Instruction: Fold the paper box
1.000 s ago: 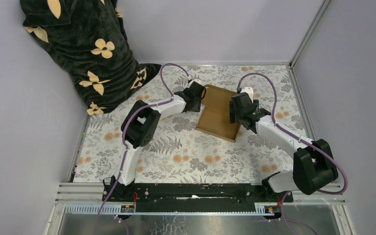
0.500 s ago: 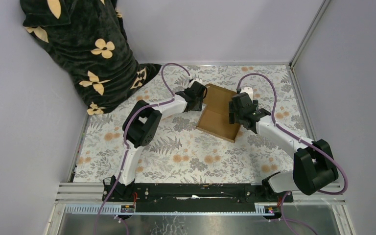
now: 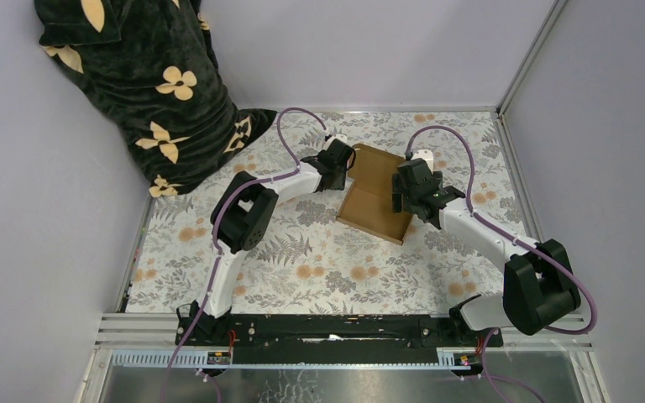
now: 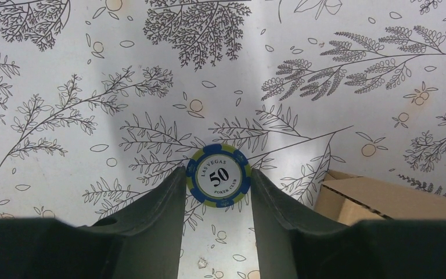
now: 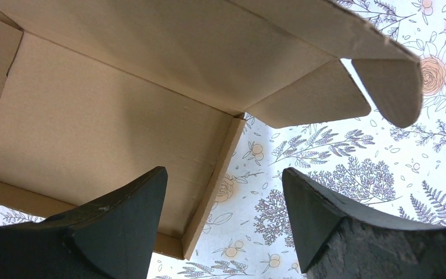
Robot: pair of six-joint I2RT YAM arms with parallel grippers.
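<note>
Your left gripper (image 4: 217, 181) is roughly half open, with a blue and green "50" poker chip (image 4: 218, 174) sitting between its fingertips at frame centre. Whether they pinch it or merely flank it, you cannot tell from this angle. A corner of the paper box (image 4: 383, 197) shows at lower right on the floral tablecloth (image 4: 64, 70).

Your right gripper (image 5: 223, 174) is spread wide and holds nothing, straddling the box's side wall. The box fills the upper left of that view as an open tray.

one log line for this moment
paper box half-folded, flap raised | left claw beside it, poker chip between jaws, grip unclear | right claw open over side wall
</note>
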